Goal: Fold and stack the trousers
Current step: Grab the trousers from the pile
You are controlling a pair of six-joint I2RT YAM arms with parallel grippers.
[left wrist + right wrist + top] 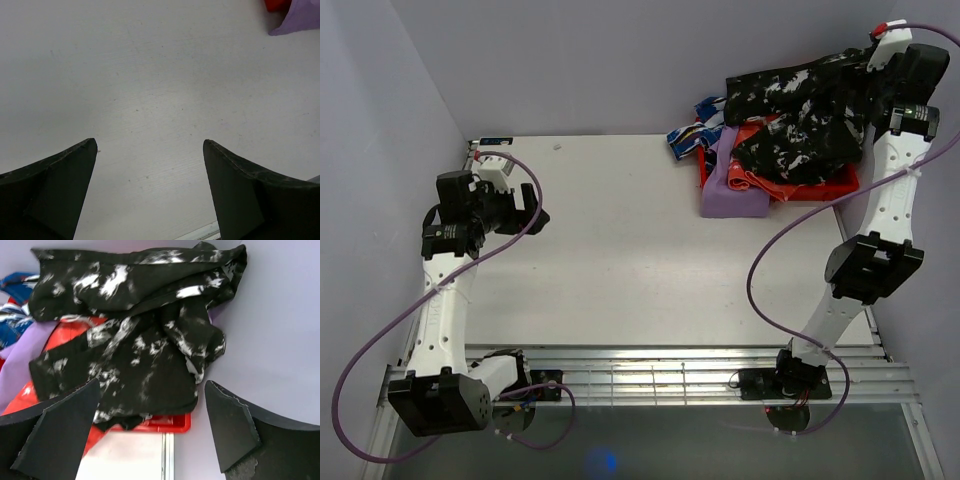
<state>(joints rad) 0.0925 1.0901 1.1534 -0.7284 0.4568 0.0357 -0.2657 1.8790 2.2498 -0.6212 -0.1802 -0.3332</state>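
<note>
Trousers (145, 340) crumpled just ahead of right claw (152, 384), spread wide, empty; left claw (149, 141) likewise

1. A red bin (825, 190) sits at the far right of the white table (620, 260).
2. A purple cloth (730, 195) drapes over the bin's left rim onto the table.
3. A blue-white patterned cloth (692, 130) hangs off the bin's far left corner.

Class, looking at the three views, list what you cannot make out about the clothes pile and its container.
- trousers: crumpled in top and right wrist views, so legs and waistband cannot be told apart.
- red tray: mostly buried under garments; only rim parts show.
- blue-white cloth: partly behind the trousers; cut off by the right wrist view's left edge.
- purple cloth: only a corner in the left wrist view.
</note>
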